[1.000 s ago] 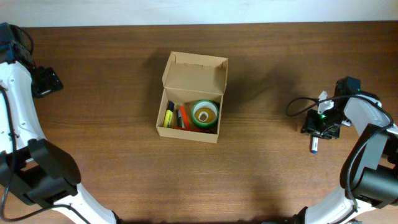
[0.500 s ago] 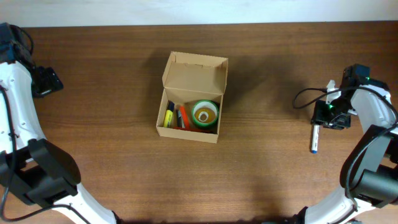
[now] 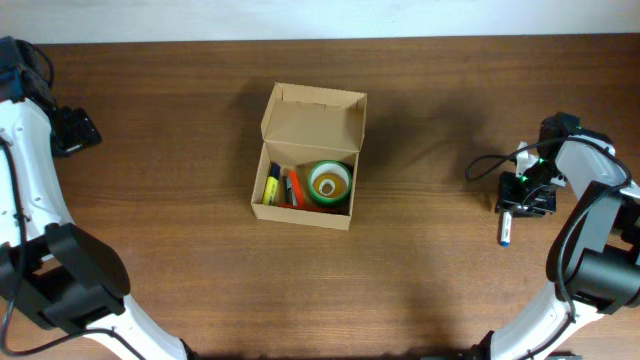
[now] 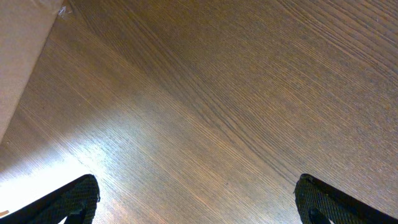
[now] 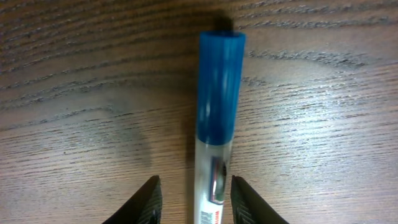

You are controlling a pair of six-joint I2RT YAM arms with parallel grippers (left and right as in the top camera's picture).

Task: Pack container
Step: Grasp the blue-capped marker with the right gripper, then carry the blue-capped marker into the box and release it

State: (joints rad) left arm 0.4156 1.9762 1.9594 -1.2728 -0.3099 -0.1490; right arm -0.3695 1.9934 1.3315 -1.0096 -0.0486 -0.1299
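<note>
Over on the far left, the left pincer point(image 4: 196, 200) is hanging wide open above bare worktop point(image 4: 236, 93), gripping nothing. A pale tan strip point(image 4: 18, 56) is poking into that cam's top-left corner, can't tell what it is tbh.

Mid-worktop the container point(image 3: 312, 122) is sitting w/ its flap lid standing up at the far side, well apart from both arms. Inside, a green tape roll point(image 3: 330, 183) is lying flat on the right, w/ a yellow marker point(image 3: 271, 186) and something orange-red beside it on the left. Imo it's going to handle like any thin cardboard: light, sliding if nudged, walls denting under a hard squeeze, flap swinging floppy on its crease. I'm thinking the flap's free edge is the spot to take for closing, w/ a side wall braced. Box floor and whatever's under the roll are hiding from the overhead cam.

Far right, the right pincer point(image 5: 194, 200) is straddling a blue-capped pen point(image 5: 216, 124) lying on the wood. Jaws are sitting narrow but not clamping: wood's showing btwn the pen and one finger point(image 5: 148, 200), other side too tight to call. Pen's prob light, stiff, slick and round, so rolling is the risk, and mid-barrel looks best. Its lower end is getting cut off by the frame, label unreadable.
</note>
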